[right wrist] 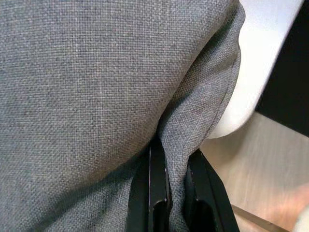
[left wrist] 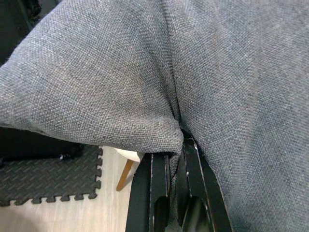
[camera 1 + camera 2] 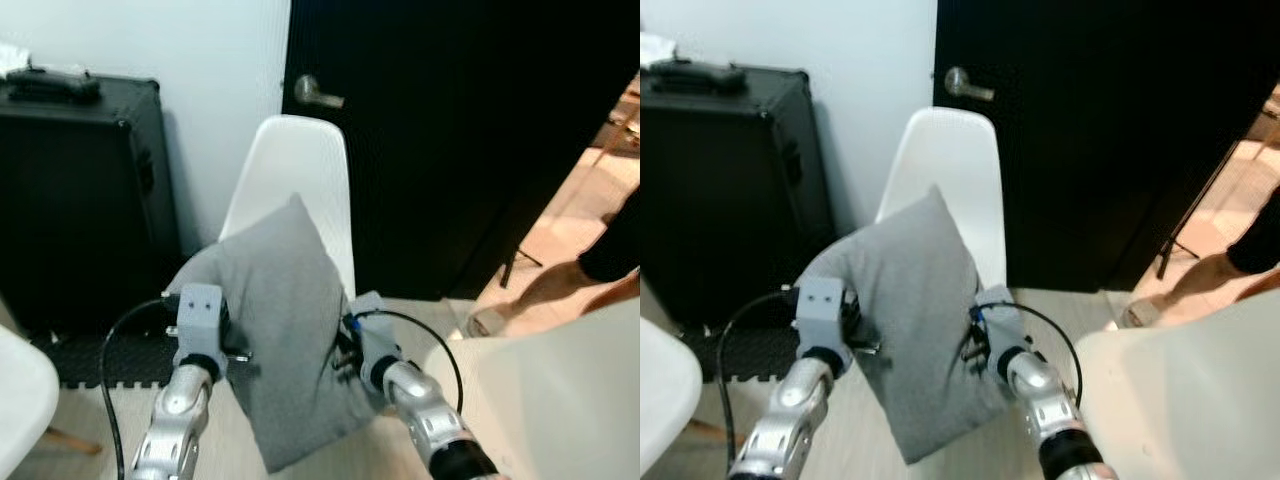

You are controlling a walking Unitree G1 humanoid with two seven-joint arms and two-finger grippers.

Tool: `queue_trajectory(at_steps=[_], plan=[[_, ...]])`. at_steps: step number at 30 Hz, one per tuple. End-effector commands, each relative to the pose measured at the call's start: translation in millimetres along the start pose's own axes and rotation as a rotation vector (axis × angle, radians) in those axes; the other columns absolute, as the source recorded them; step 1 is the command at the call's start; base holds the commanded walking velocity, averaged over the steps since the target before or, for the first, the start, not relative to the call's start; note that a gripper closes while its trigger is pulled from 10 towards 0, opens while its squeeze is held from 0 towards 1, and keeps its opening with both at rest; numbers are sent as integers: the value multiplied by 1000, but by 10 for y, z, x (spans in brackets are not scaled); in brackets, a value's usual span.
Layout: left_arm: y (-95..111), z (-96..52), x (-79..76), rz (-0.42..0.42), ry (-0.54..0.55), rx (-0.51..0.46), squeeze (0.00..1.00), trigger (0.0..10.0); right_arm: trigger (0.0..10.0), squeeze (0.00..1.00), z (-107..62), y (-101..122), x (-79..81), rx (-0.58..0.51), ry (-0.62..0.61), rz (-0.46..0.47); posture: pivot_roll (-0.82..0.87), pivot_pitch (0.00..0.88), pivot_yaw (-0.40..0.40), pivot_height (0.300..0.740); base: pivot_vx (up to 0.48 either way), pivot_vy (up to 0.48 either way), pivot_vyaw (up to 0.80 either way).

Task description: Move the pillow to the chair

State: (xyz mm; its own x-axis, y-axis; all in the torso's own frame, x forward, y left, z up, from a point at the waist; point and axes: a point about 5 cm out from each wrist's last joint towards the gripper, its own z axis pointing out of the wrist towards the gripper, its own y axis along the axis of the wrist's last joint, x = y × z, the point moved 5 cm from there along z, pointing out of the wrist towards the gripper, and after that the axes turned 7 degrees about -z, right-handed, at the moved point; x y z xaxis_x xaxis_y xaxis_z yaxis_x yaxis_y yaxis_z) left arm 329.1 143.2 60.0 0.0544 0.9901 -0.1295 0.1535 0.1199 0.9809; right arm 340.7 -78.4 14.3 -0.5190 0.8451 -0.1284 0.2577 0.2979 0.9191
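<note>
**Soft grey pillow pinched from both sides, hanging right in front of the chair**

One pillow (image 3: 285, 330), one white chair (image 3: 295, 170) at 12 o'clock of it. It looks light and floppy to me: the fabric bunches wherever it's nipped, so edges and folds are the spots to take hold, not the flat face. The left gripper (image 2: 171, 145) is clamped on a fold at the pillow's 9 o'clock side, and the right gripper (image 1: 171, 159) is squeezed onto the seam edge at about 4 o'clock. Woven cloth shouldn't slip much and nothing here is fragile, though it'll sag between the two grips. Also around: one black case (image 3: 80, 200) at 10 o'clock, one dark door (image 3: 450, 140) at 1 o'clock, and a person's leg (image 3: 560, 280) at 3 o'clock.
</note>
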Motion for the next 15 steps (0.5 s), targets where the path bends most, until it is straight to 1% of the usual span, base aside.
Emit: queue_trajectory(at_steps=[1,4,15], plan=[[-62,-12,-236,2,-104,20,0,10000,10000,0,64,281,153,-110,54,-49,74,0,-104,740,262,0,0],[-46,-24,-267,8,-130,8,0,10000,10000,0,65,266,158,-103,55,-59,75,0,-103,740,377,0,0],[-53,-33,-256,0,-125,12,0,10000,10000,0,69,281,137,-108,46,-50,77,0,-102,740,429,0,0]])
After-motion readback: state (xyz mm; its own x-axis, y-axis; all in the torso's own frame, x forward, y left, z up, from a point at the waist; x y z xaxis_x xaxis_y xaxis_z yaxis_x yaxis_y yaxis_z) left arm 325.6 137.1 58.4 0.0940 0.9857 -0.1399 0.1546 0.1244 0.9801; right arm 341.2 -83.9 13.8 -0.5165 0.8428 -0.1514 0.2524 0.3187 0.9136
